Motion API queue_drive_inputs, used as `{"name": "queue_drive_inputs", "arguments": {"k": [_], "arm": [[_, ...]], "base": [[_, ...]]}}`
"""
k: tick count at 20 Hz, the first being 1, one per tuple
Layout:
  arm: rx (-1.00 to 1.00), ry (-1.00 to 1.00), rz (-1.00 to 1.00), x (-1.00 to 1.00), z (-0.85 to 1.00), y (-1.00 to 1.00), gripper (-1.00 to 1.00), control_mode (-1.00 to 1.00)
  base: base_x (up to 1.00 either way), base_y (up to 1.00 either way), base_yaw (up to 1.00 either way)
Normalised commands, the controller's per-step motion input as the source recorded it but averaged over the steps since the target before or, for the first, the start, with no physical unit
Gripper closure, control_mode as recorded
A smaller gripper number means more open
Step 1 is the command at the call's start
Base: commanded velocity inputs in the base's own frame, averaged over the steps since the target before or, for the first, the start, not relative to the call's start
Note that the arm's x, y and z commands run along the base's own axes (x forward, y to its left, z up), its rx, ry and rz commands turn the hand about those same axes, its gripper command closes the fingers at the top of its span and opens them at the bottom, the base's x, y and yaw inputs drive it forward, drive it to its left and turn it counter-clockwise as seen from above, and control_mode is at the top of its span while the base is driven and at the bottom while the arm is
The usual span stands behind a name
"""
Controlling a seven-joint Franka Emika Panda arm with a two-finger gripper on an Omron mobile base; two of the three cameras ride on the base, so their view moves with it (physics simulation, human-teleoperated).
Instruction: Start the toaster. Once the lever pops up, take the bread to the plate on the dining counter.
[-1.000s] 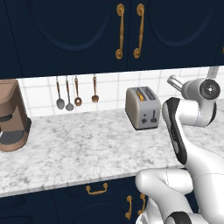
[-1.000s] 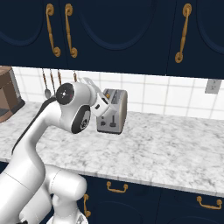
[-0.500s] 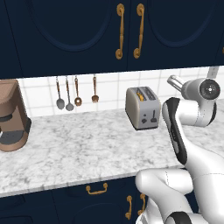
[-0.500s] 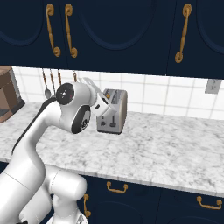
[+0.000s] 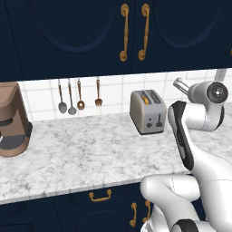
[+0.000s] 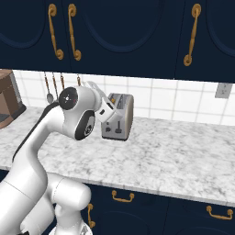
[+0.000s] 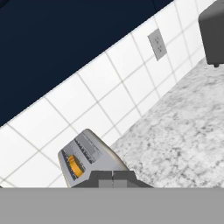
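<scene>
1. Nothing has shifted since the earlier pictures: arm, toaster and both base views sit as they were, so the base is parked and the arm is holding its pose.
2. Marble worktop (image 5: pixel 90 154) spans the scene under navy wall cabinets (image 5: pixel 81 36) with gold handles; a brown coffee machine (image 5: pixel 12 120) stands at 9 o'clock in the left base view, well apart from the work.
3. White arm (image 6: pixel 75 114) is raised, its wrist just beside the toaster (image 5: pixel 147 111), which stands against the tiled wall at about 3 o'clock from the picture's centre in the left base view.
4. Gripper (image 7: pixel 113 175) is clenched with nothing between its tips; in the hand view it sits at 6 o'clock, in front of the toaster.
5. Bread (image 7: pixel 75 166) shows as an orange-yellow slice down in one slot, at 7 o'clock in the hand view.
6. Lever (image 5: pixel 159 121) is the black tab on the narrow front face, beside a round knob, and it is already pushed down, as I judge.
7. Risks: the closed tips could slide off the small tab or hit the knob instead; a sideways push could shove the light toaster along the worktop.
8. Hanging utensils (image 5: pixel 77 97) and a wall outlet (image 6: pixel 221 90) lie clear of the path; nothing blocks the front face.
</scene>
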Motion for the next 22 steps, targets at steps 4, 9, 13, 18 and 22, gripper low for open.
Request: {"name": "queue_drive_inputs", "arguments": {"k": [4, 9, 13, 18, 22], "arm": [[0.0, 0.0, 0.0, 0.0, 0.0, 0.0, 1.0, -1.0], [0.0, 0.0, 0.0, 0.0, 0.0, 0.0, 1.0, -1.0], [0.0, 0.0, 0.0, 0.0, 0.0, 0.0, 1.0, -1.0], [0.0, 0.0, 0.0, 0.0, 0.0, 0.0, 1.0, -1.0], [0.0, 0.0, 0.0, 0.0, 0.0, 0.0, 1.0, -1.0]], "base": [[0.0, 0.0, 0.0], [0.0, 0.0, 0.0], [0.0, 0.0, 0.0], [0.0, 0.0, 0.0], [0.0, 0.0, 0.0]]}}
